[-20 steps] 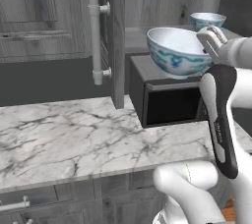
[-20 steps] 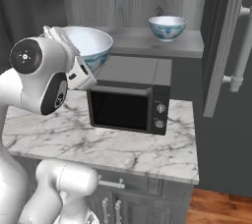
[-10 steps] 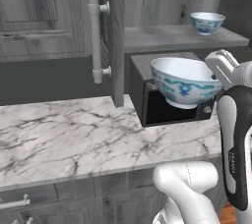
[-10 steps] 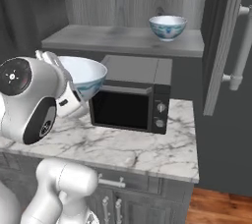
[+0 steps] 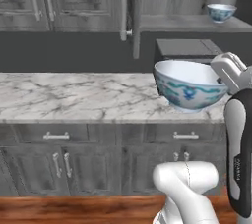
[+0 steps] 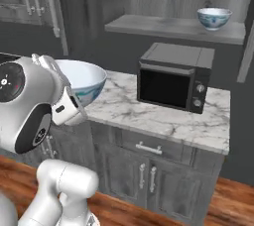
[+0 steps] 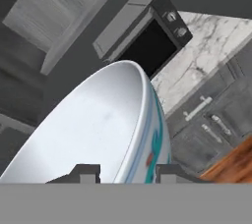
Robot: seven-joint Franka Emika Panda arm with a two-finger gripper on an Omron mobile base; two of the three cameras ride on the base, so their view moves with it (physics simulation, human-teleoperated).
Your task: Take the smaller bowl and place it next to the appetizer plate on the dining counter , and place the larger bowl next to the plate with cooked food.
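Note:
The larger bowl (image 5: 189, 88) is white with a teal swirl pattern outside. It hangs in the air in front of the microwave (image 5: 184, 48), tilted a little. My gripper (image 5: 218, 76) is shut on its right rim. In the hand view the larger bowl (image 7: 98, 129) lies on edge between my gripper (image 7: 123, 171) tips, one inside the rim and one outside. The larger bowl (image 6: 82, 79) sits just behind my wrist in the right base view. The smaller bowl (image 5: 221, 12) (image 6: 214, 18) stands upright on the open shelf (image 6: 173, 26). The dining counter, the appetizer plate and the plate with cooked food are out of view.
A black microwave (image 6: 173, 79) stands on the marble-topped wall counter (image 6: 163, 116) under the shelf. An open cabinet door (image 5: 129, 9) juts out left of the shelf. Grey cabinets with handles run below the counter (image 5: 74, 95), above a wooden floor (image 5: 74, 210).
The whole picture has shifted: the base has backed away from the counter. My gripper has come down and out from shelf height with the larger bowl in it.

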